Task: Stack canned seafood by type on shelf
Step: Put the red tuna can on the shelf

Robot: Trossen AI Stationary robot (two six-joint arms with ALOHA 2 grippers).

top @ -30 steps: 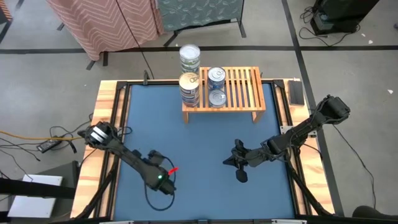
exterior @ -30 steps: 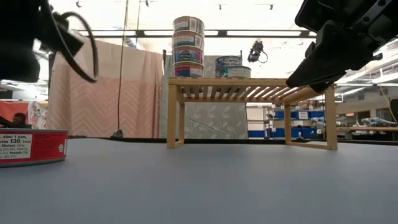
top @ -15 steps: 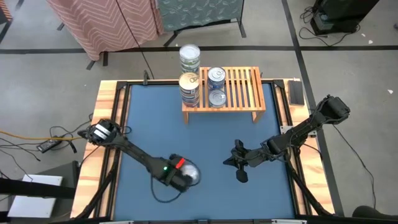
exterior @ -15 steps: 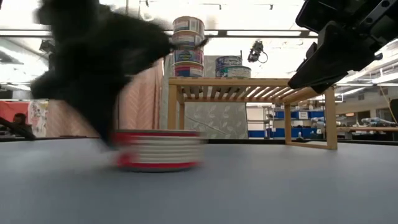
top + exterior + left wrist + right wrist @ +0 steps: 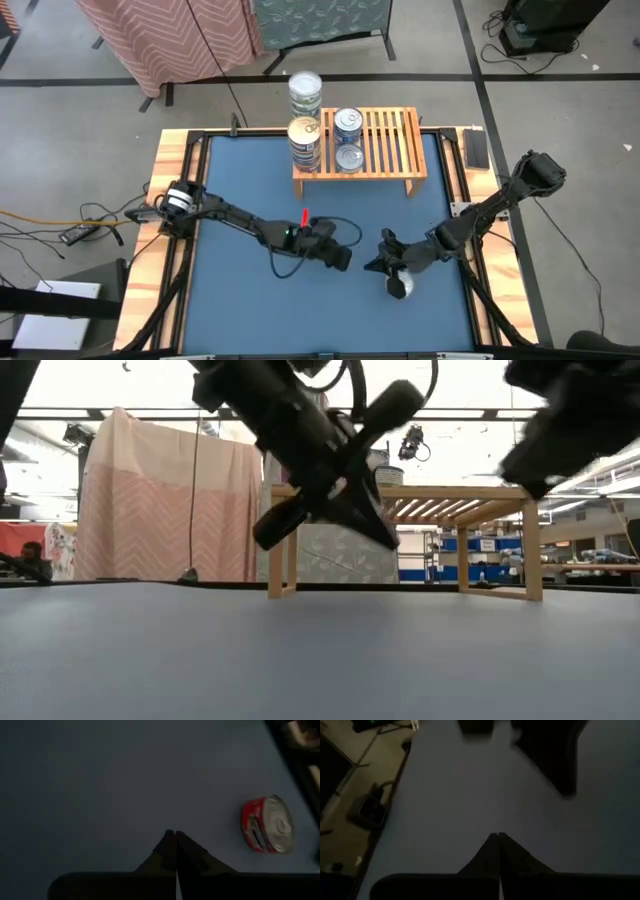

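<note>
The left end effector [image 5: 338,259] hung mid-table, fingers pressed together and empty. At its three o'clock lay the red-labelled, silver-topped round tin [image 5: 400,285], apart from it and just below the right end effector [image 5: 385,266], also pinched shut and empty. At twelve o'clock stood the light-wood slatted shelf [image 5: 390,140], tins stacked at its left end, presumably by type.

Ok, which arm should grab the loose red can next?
Right, probably. The right claw hangs just beside the red can; the left claw is farther off. Both are shut, so it must open first.
</note>
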